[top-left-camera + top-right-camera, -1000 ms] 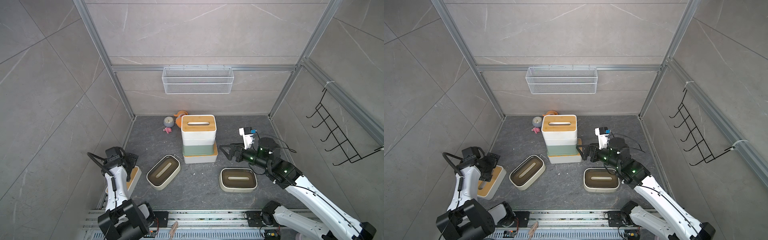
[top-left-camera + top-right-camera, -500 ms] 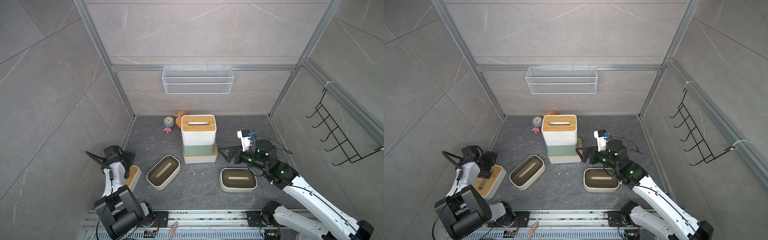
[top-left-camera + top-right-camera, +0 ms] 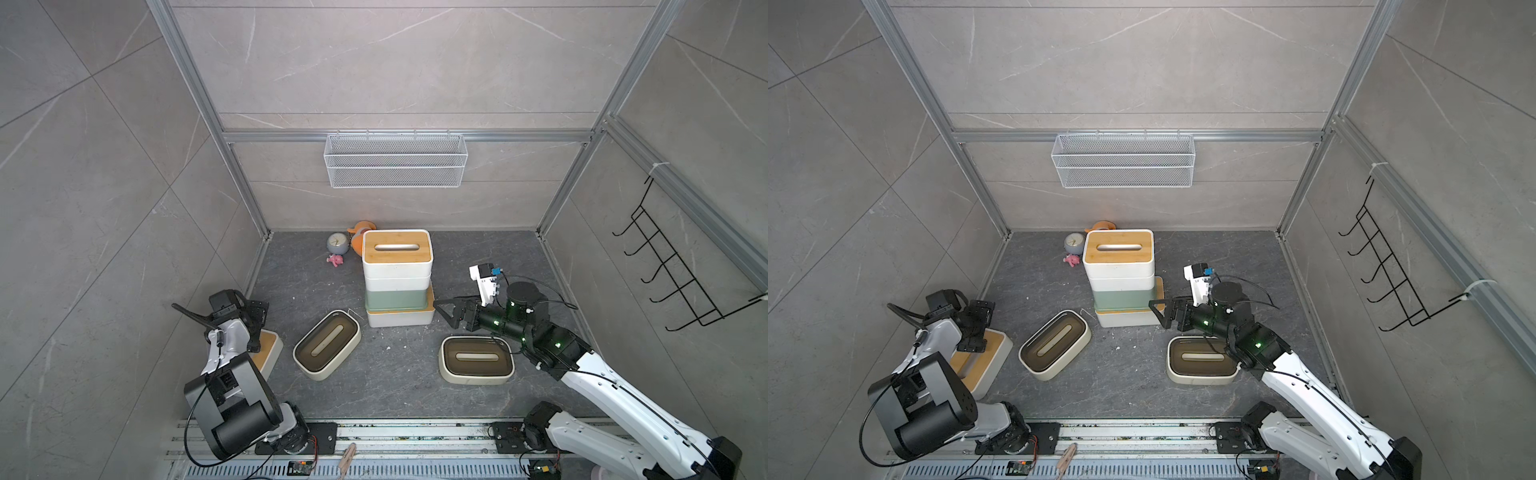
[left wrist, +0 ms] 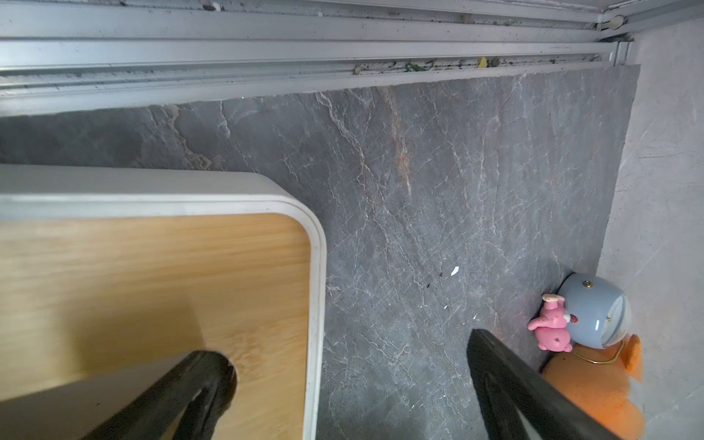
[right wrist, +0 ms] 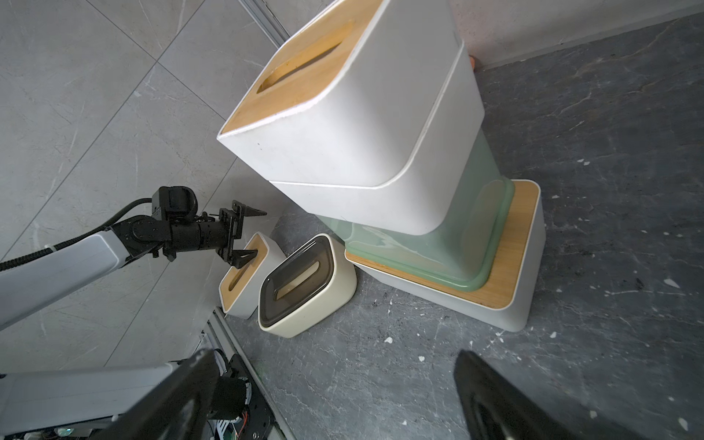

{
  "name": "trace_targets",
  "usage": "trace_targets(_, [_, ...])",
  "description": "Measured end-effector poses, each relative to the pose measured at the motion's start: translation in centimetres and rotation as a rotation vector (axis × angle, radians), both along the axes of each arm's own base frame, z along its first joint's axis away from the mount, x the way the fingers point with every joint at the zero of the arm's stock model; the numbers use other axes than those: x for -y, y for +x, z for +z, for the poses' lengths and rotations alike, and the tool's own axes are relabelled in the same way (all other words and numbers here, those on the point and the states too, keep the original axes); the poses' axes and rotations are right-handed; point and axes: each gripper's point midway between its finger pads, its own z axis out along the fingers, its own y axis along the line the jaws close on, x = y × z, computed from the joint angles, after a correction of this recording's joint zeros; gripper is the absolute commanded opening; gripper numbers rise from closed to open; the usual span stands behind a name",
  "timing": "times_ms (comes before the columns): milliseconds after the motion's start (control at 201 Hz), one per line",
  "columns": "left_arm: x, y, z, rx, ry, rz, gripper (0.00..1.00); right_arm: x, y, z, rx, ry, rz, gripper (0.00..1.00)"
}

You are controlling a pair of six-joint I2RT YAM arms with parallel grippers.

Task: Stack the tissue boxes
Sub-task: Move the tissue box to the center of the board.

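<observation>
Four tissue boxes form a stack (image 3: 397,286) mid-floor: a bamboo-lidded white one at the bottom, a mint green one (image 5: 449,228), then two white ones, the top one bamboo-lidded (image 3: 1118,247). Loose on the floor lie two cream boxes with dark lids (image 3: 327,345) (image 3: 476,359) and a bamboo-lidded white box (image 3: 984,365) by the left wall. My left gripper (image 4: 348,354) is open and empty over that box's end, one finger above the lid, the other above the floor. My right gripper (image 3: 446,313) is open and empty beside the stack's upper boxes, above the right cream box's far edge.
A wire mesh basket (image 3: 395,160) hangs on the back wall and a black hook rack (image 3: 681,270) on the right wall. An orange toy (image 4: 598,384), a small blue-grey clock (image 4: 594,310) and a pink figure (image 4: 550,327) sit in the back left corner. The arms' rail (image 3: 415,432) runs along the front.
My right gripper has moved down a little. My left arm has folded back while its gripper stays over the bamboo-lidded box. Both stay open.
</observation>
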Motion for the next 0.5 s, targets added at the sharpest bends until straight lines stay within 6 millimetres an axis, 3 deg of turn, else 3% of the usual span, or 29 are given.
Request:
trace_targets(279, [2.2,3.9,0.3,0.07,-0.002,-0.063,0.99,0.6,-1.6,0.6,0.048,0.039,0.027,1.0])
trace_targets(504, [4.5,9.2,0.7,0.132,-0.047,-0.111,0.99,1.0,-2.3,1.1,0.075,0.037,0.036,1.0])
